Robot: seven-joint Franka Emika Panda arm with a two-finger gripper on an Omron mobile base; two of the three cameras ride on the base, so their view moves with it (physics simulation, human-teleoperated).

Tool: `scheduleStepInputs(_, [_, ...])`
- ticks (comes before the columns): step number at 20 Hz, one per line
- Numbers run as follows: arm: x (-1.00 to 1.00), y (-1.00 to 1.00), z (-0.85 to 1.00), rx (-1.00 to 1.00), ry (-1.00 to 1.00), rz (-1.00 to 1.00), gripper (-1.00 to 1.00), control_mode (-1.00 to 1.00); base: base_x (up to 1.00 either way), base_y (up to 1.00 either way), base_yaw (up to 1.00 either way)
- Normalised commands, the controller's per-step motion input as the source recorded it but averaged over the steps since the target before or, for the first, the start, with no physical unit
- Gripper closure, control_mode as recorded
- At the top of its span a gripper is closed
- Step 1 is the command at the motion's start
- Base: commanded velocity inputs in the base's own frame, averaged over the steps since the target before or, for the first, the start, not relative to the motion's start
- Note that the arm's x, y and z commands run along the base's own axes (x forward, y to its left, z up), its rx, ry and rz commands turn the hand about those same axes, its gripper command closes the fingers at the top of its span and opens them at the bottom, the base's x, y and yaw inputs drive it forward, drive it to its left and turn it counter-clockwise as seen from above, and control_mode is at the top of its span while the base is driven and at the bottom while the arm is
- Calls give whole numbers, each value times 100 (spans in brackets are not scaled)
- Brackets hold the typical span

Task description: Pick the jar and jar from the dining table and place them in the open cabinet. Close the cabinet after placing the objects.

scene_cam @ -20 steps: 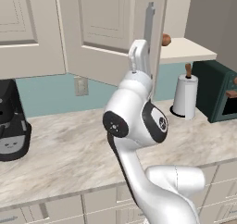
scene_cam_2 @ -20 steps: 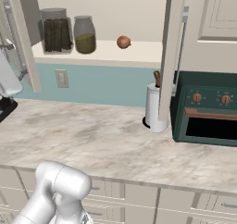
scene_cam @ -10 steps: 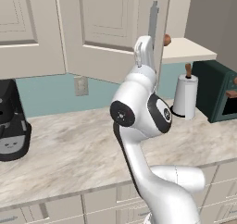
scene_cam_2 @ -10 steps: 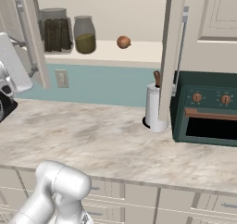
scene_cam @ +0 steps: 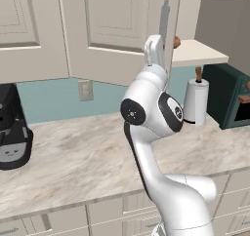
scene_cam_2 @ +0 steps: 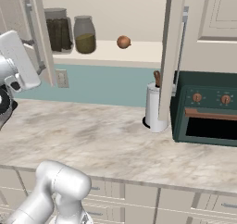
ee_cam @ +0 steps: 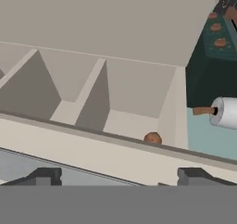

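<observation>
Both jars stand on the cream shelf [scene_cam_2: 139, 52] of the open cabinet: the larger jar [scene_cam_2: 58, 29] with dark brown sticks on the left, the small jar [scene_cam_2: 84, 34] with olive-green contents beside it. My gripper [scene_cam_2: 40, 66] is raised at the left cabinet door [scene_cam: 117, 30], close to its silver bar handle [scene_cam: 165, 15]. In the hand view the gripper [ee_cam: 119, 177] is open, its fingertips [ee_cam: 44, 176] standing wide apart on the outer side of the door's cream edge [ee_cam: 115, 153]. It holds nothing. The dining table is out of view.
A small orange-brown ball [scene_cam_2: 123, 42] lies on the shelf right of the jars. The right cabinet door [scene_cam_2: 172, 56] stands open, edge-on. On the marbled counter [scene_cam_2: 92, 135] stand a paper towel roll [scene_cam_2: 155, 105], a dark green toaster oven [scene_cam_2: 208, 109] and a black coffee machine [scene_cam: 12, 132].
My arm has swung right and a little up, pushing the left door further toward closed. The jaws stay wide open. Jars and ball have not moved.
</observation>
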Motion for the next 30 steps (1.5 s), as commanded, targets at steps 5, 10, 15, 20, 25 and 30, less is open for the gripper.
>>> scheduleStepInputs(5, [58,-1,-12,6,-3,0,-100,-100,0,0,0])
scheduleStepInputs(10, [61,0,-20,6,-4,4,-100,-100,0,0,0])
scheduleStepInputs(15, [52,-2,-22,8,-4,8,-100,-100,0,0,0])
scheduleStepInputs(20, [48,-10,-21,11,-4,8,-100,-100,0,0,0])
scheduleStepInputs(25, [54,-2,-19,11,-5,5,-100,-100,0,0,0])
scheduleStepInputs(30, [43,-2,-10,12,-3,5,-100,-100,0,0,0])
